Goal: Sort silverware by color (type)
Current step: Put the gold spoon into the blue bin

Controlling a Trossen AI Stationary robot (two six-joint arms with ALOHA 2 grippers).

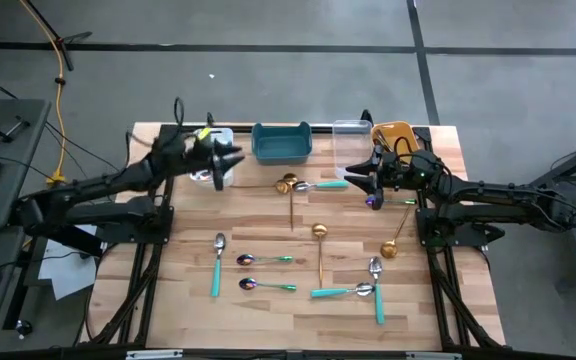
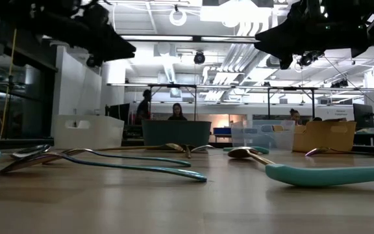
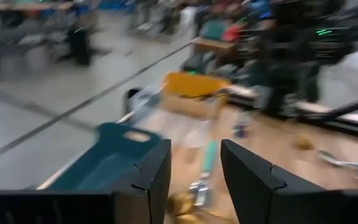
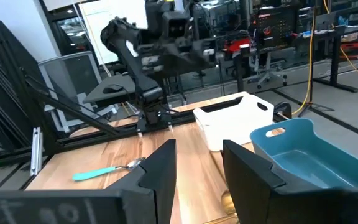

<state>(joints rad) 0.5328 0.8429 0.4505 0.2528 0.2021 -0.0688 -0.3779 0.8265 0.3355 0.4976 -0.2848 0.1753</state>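
The left pincer (image 1: pixel 230 158) hangs above the white bin (image 1: pixel 211 150) near the bench's far left corner, its fingers (image 3: pixel 151 177) parted with nothing between them. Whether anything lies in that bin cannot be told. The right pincer (image 1: pixel 356 180) hovers near the far right edge beside the clear bin (image 1: pixel 349 146), jaws part open and empty in its wrist view. The teal bin (image 1: pixel 281 141) shows an empty floor from that wrist. The orange bin (image 1: pixel 393 137) sits at the far right corner, its contents hidden. The silverware (image 1: pixel 320 255), teal-handled, gold and iridescent spoons, lies scattered across the bench (image 1: pixel 188 300) between the middle and the near edge.
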